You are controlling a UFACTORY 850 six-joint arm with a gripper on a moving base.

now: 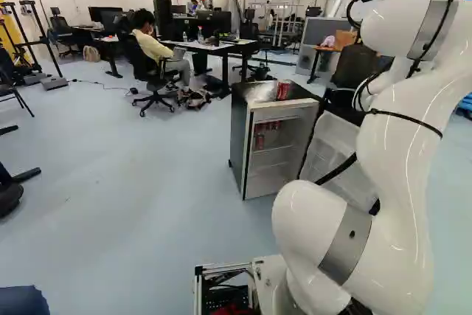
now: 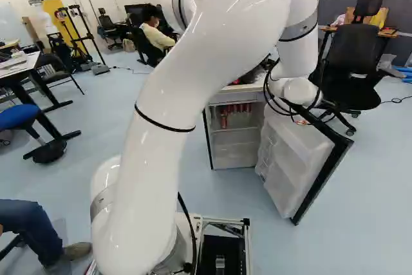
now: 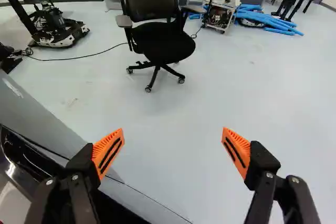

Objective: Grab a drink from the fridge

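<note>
The small fridge stands with its door swung wide open toward the right. Red cans sit on its upper shelf, also visible as a row of cans in the right base view. Another red can is on the fridge top. In both base views my gripper cannot be made out; the wrist is by the door's top edge. In the wrist view my gripper is open with nothing between its fingers. One orange-padded finger is over or beside the door's edge; contact cannot be told.
A black office chair stands beyond the gripper, with a wheeled base and blue tubes farther off. Desks are behind the fridge. A seated person's leg shows near the base, at the left of the right base view.
</note>
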